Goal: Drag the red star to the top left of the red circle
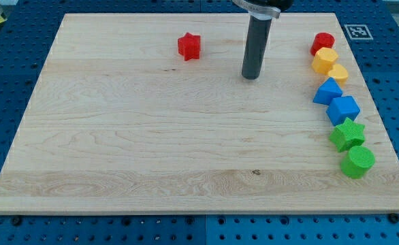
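— Pale wooden tabletop [152, 150] on a blue perforated bench; eight small blocks on it. Done so far?

— Nothing to show yet. Small red star-shaped block [189, 46] near the top edge, a little left of the middle, well apart from the red circular block [323, 43] up by the top right corner.

— And my tip [251, 75]?

— Down on the wood between the two reds, lower than both, nearer the star but touching neither. No pincer on this rod, so nothing to open or close and nothing held; only a bare dark end on the board.

— Remaining work?

— All of it, judging by the layout. Star to be reached on its left side, then pushed right along the top edge and parked just up and left of the circle. Little room there: circle close to the top edge and the right edge.

— Anything in the way?

— Not along the top edge. Column down the right edge below the circle: two yellow rounded blocks [325, 59] touching one another, two blue blocks [329, 91], shapes hard to settle, then a green star-shaped block [347, 133] and a green cylindrical block [357, 162]. Risk, probably, of overshooting and knocking the circle into the upper yellow just beneath it.
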### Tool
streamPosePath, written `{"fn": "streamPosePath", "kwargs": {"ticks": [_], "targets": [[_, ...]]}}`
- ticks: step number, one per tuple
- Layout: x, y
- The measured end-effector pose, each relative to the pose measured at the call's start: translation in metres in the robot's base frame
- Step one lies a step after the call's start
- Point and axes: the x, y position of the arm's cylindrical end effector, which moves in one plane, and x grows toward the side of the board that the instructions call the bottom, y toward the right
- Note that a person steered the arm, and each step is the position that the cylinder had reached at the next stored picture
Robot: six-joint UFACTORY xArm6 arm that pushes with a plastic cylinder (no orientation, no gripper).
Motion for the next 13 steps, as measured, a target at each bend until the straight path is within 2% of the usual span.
{"fn": "streamPosePath", "kwargs": {"ticks": [2, 3, 4, 5, 10, 11, 13], "targets": [[0.038, -0.02], [0.041, -0.07], [-0.004, -0.115], [-0.026, -0.133], [-0.027, -0.152], [-0.067, -0.156], [-0.078, -0.108]]}}
